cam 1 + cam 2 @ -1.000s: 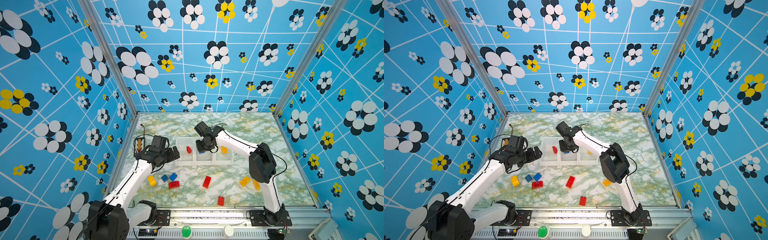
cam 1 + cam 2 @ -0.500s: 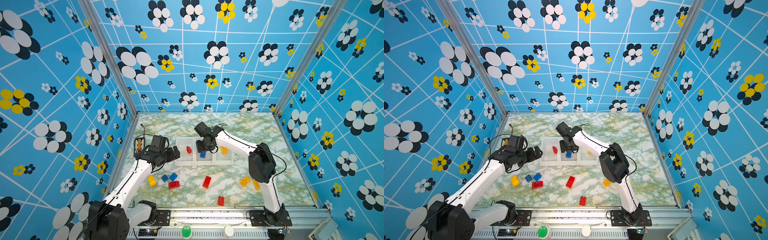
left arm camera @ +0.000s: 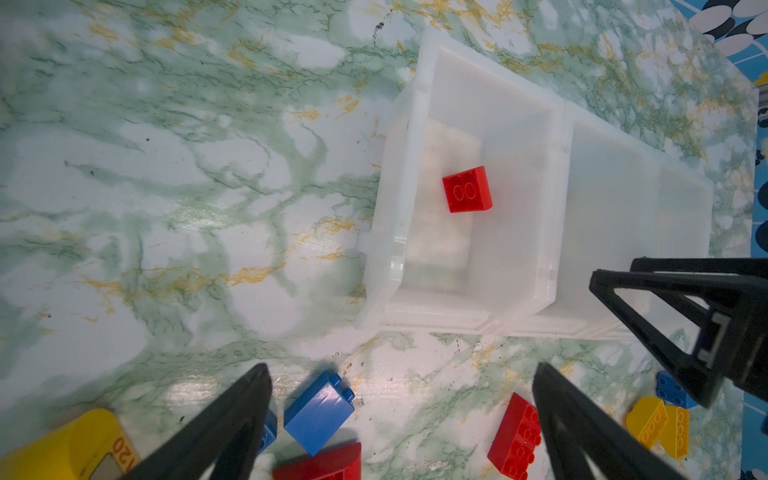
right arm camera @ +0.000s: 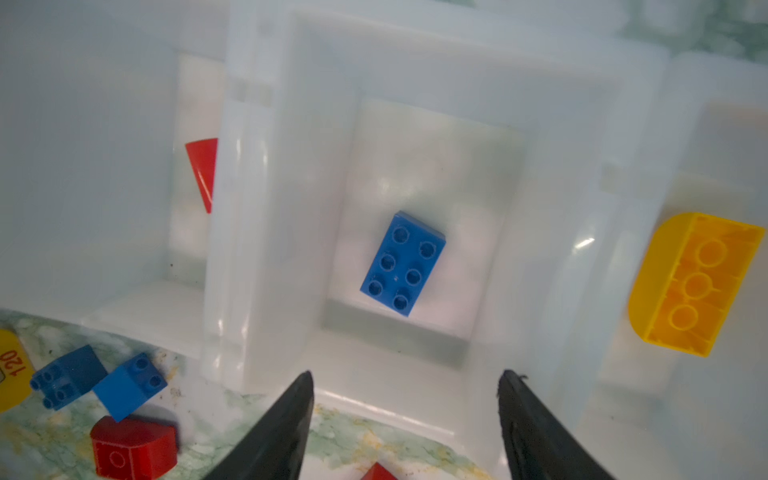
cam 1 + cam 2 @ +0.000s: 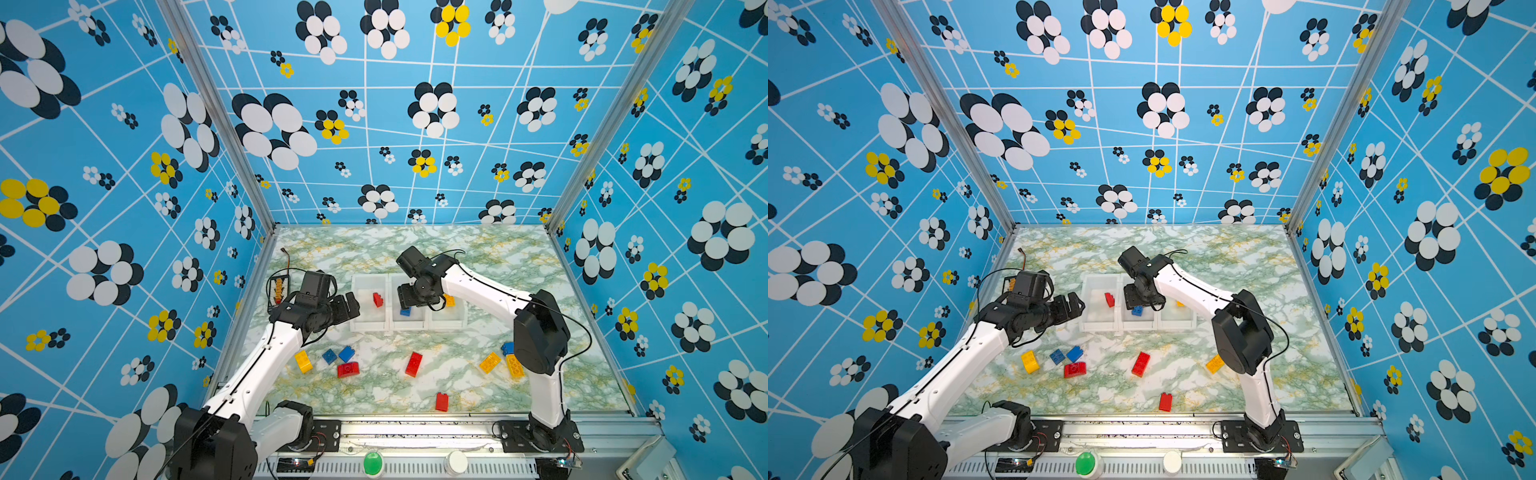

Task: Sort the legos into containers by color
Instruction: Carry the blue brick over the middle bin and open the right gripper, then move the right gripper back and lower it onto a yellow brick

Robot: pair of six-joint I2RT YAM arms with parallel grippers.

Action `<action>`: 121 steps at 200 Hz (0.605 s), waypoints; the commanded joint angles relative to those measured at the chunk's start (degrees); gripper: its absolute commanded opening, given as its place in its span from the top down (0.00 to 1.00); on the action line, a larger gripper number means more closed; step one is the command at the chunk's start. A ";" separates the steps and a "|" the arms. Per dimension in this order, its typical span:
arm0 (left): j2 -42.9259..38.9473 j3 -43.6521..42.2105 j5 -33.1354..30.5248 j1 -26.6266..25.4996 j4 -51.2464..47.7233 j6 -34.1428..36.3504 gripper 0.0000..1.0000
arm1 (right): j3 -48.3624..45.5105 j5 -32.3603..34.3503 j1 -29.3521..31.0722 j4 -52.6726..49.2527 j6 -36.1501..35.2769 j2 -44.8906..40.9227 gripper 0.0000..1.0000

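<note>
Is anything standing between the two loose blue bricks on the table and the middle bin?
No. The right end effector hangs open directly over the middle bin, above a blue brick inside. The table between the loose blue bricks and that bin looks bare.

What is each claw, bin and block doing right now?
left gripper: open, empty, beside the left bin
right gripper: open, empty, over the middle bin
left bin: holds one red brick
middle bin: holds one blue brick, studs up
right bin: holds one yellow brick
loose bricks: lying unsorted on the table
</note>
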 commanded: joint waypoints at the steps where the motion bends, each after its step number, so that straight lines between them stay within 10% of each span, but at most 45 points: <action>1: -1.42 -1.60 0.56 0.38 0.35 1.24 0.01 | -3.95 1.93 -0.26 -1.47 1.60 -6.11 0.25; 121: -3.40 -4.26 1.62 0.56 2.47 -1.13 0.01 | -33.65 1.26 -10.56 -3.05 10.73 -32.80 0.16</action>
